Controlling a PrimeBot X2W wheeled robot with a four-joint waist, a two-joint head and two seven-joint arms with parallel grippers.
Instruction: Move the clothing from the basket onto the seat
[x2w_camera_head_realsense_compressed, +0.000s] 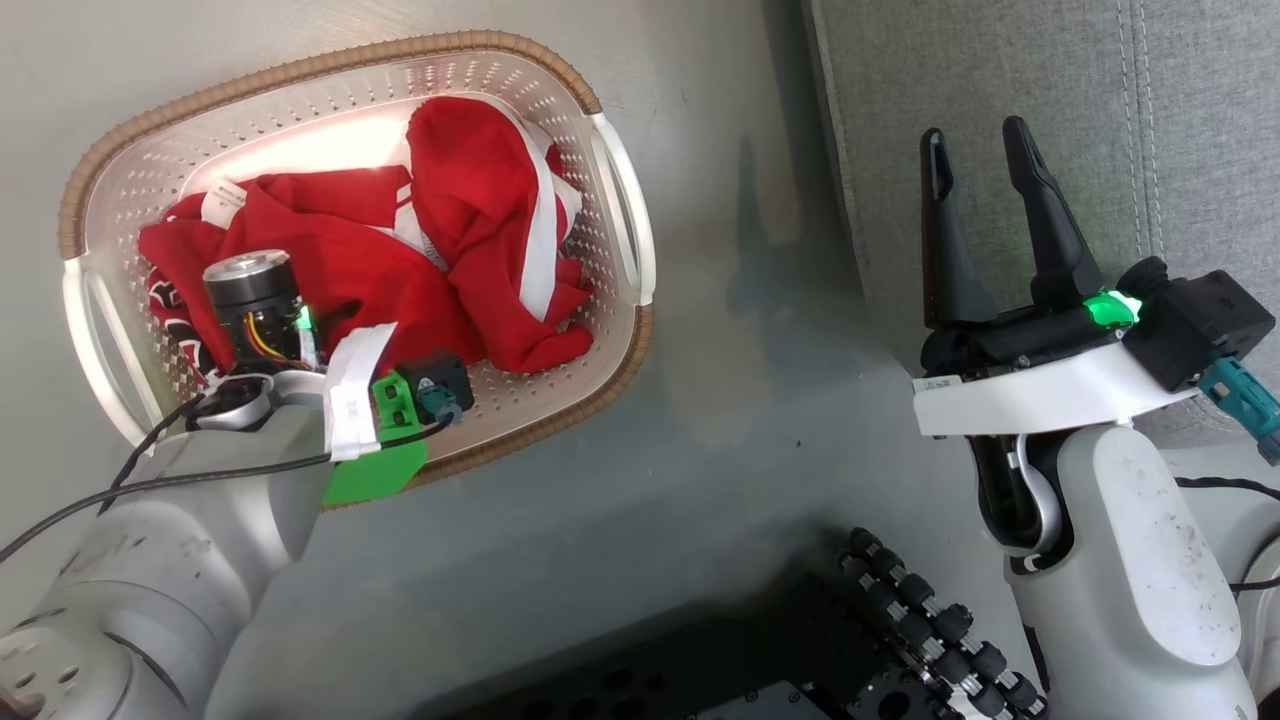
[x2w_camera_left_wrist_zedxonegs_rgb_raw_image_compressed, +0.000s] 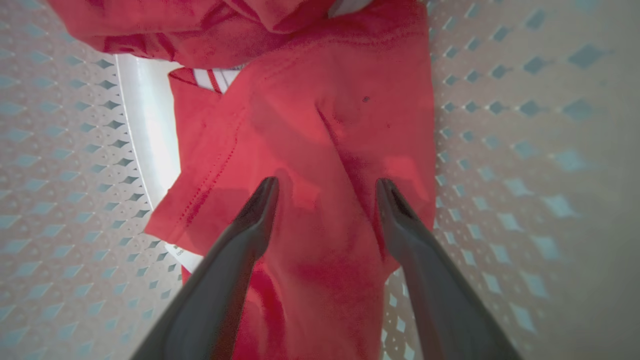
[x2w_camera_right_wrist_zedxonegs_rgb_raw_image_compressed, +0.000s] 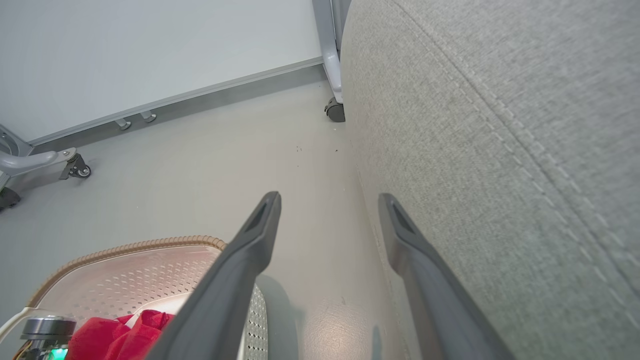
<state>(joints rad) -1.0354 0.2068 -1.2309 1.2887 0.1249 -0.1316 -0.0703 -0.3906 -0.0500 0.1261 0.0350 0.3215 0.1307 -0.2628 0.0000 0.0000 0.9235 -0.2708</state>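
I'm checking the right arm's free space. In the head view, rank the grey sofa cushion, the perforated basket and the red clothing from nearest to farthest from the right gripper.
1. Light grey fabric seat cushion, just beyond the right gripper fingers, on the right.
2. Cream-white perforated plastic basket, off to the left.
3. Bright red clothing with white trim, inside that basket, past its near handle.

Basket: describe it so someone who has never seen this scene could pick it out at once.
Start at the big grey sofa cushion on the head view's right; across the grey floor to its left sits the laundry basket. It is cream-white perforated plastic with a brown woven-look rim, holding crumpled red clothing with white stripes.
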